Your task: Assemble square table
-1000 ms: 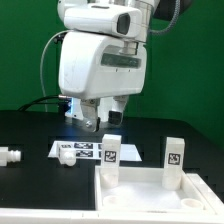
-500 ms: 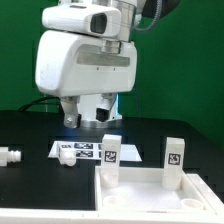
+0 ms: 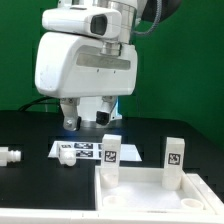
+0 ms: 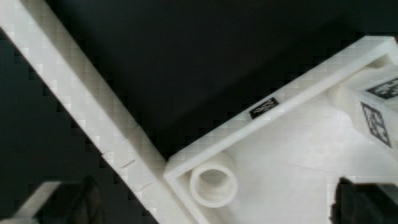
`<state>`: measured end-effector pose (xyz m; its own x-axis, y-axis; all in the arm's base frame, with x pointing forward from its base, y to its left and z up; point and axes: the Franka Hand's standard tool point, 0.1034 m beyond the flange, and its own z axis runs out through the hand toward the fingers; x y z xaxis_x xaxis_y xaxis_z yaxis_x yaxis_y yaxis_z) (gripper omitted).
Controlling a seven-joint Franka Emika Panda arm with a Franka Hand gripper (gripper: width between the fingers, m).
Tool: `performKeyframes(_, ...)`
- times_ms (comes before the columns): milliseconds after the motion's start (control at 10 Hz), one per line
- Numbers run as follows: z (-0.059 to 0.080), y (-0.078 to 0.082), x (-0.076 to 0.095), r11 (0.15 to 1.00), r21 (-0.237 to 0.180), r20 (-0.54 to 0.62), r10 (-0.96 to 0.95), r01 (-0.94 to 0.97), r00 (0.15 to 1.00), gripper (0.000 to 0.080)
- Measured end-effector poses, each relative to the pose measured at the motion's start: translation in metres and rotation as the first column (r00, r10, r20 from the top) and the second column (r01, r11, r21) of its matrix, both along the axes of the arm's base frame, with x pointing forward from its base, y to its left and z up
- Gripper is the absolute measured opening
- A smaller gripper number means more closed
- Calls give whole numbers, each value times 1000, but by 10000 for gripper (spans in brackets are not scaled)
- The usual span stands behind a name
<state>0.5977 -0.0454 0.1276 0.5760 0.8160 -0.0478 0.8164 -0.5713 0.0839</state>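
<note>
- Black matte work surface [image 3: 30, 135] lies before a green backdrop.
- Nearest: white plastic square tabletop panel [image 3: 150, 195]. One short white tagged leg [image 3: 110, 150] and a second tagged leg [image 3: 174, 155] stand upright at its far corners. The wrist view shows a round corner socket [image 4: 214, 183] with nothing in it.
- Beyond: flat white marker board [image 3: 80, 150]. A small white peg-like part [image 3: 10, 155] lies well apart, at the exterior view's left.
- Also near: white two-finger gripper [image 3: 88, 120] hangs above the panel's near left corner, fingers spread wide and holding nothing.
- Hazard, as judged: a descent drifting across the panel could strike the nearby upright leg, tipping it or shifting the panel and spoiling socket alignment.
</note>
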Motion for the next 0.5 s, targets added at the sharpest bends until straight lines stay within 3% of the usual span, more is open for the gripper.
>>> performKeyframes(200, -2, -8, -3, 1000, 3, 7, 9, -10, 1000, 648)
performKeyframes(300, -16, -37, -29, 1000, 13, 14, 3, -3, 1000, 648)
performKeyframes(400, -27, -56, -57, 999, 13, -27, -34, 35, 999, 648)
performKeyframes(500, -28, -64, -69, 999, 15, -40, -50, 50, 998, 648)
